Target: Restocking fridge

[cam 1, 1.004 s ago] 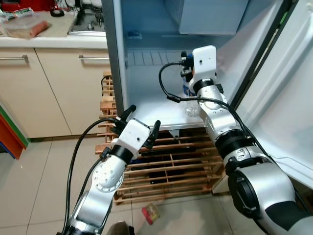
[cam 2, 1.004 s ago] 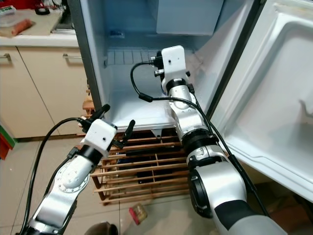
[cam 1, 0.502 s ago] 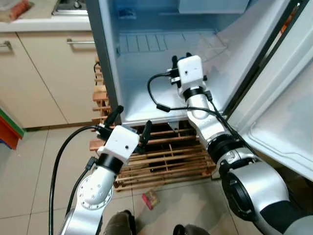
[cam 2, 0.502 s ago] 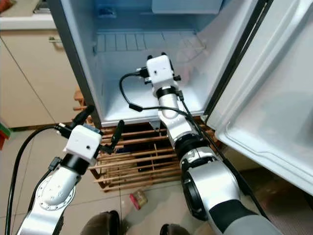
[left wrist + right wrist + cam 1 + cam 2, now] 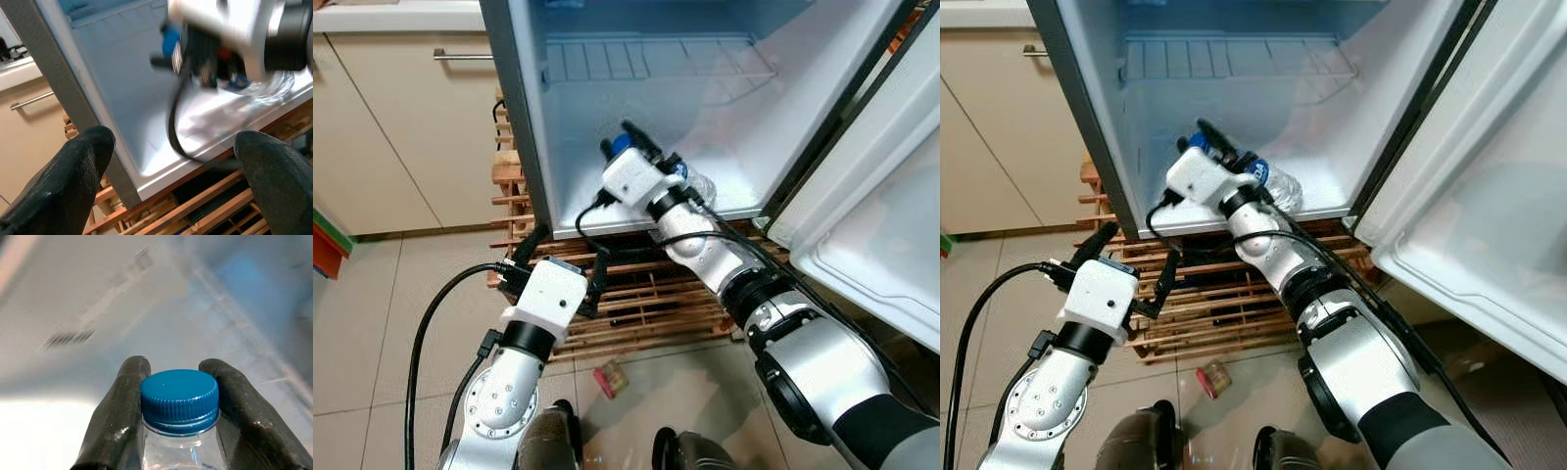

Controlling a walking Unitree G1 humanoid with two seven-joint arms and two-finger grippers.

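Restocking | we are gripping the water bottle (image 5: 180, 421) at its neck, right claw (image 5: 181, 396) clamped below the cap, low over the fridge (image 5: 636, 147) floor, ready for setting down | left claw (image 5: 563, 259) idling, fingers apart, outside

Your right silver arm reaches forward and to the left, wrist twisted, and its right gripper (image 5: 178, 406) has both long black fingers (image 5: 117, 421) pressed against the sides of a clear plastic bottle with a blue ribbed cap (image 5: 179, 399), just under the cap. Your left silver arm is bent upward in front of you; its left gripper (image 5: 563, 266) points forward with the black fingers (image 5: 73, 181) spread wide, holding nothing.
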